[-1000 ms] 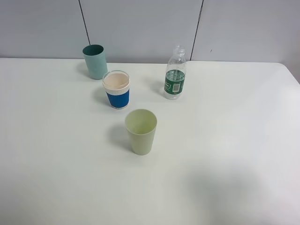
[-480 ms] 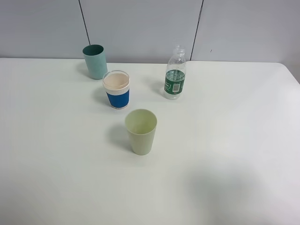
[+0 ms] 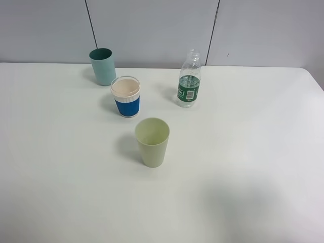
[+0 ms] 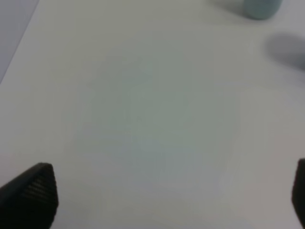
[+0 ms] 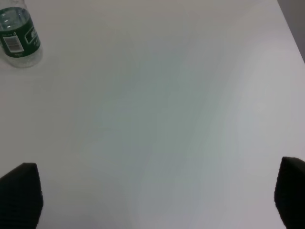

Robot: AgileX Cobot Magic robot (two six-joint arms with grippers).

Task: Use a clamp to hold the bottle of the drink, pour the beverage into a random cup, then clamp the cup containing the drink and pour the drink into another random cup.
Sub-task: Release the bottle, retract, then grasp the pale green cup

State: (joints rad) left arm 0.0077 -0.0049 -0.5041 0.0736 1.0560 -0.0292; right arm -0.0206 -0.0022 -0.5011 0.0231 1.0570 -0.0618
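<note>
Teal cup [image 3: 103, 66], yellow-green cup [image 3: 152, 142], upright bottle [image 3: 189, 81]

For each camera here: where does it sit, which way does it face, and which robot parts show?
Exterior high: mounted high, looking down over the white table toward the grey wall; teal cup, blue-banded cup, yellow-green tumbler, bottle; no robot part.
Left wrist: on the left arm, facing the table; open left gripper tips; teal cup base.
Right wrist: on the right arm, facing the table; open right gripper tips; bottle.
Shared: bottle, in exterior and right wrist.
</note>
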